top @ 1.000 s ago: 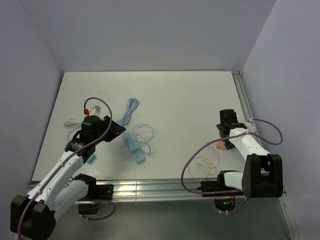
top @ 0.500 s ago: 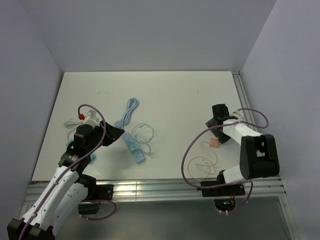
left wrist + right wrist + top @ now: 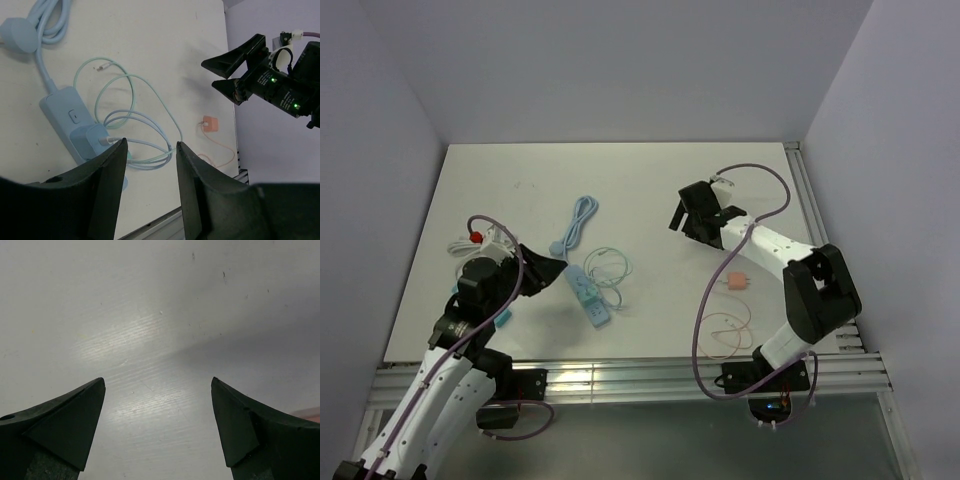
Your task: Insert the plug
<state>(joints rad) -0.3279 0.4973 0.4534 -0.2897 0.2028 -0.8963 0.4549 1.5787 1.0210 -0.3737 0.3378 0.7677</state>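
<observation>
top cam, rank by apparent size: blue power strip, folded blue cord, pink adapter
1. blue power strip and folded blue cord: they look about the same length, and it's too close to rank them.
2. pink adapter: clearly the smallest, a small square block.

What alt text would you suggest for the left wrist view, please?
The left end effector, slightly open and empty, hangs above a blue power strip with a blue charger on it and looped cables beside it. An orange plug lies farther right; the open right end effector is at upper right.
</observation>
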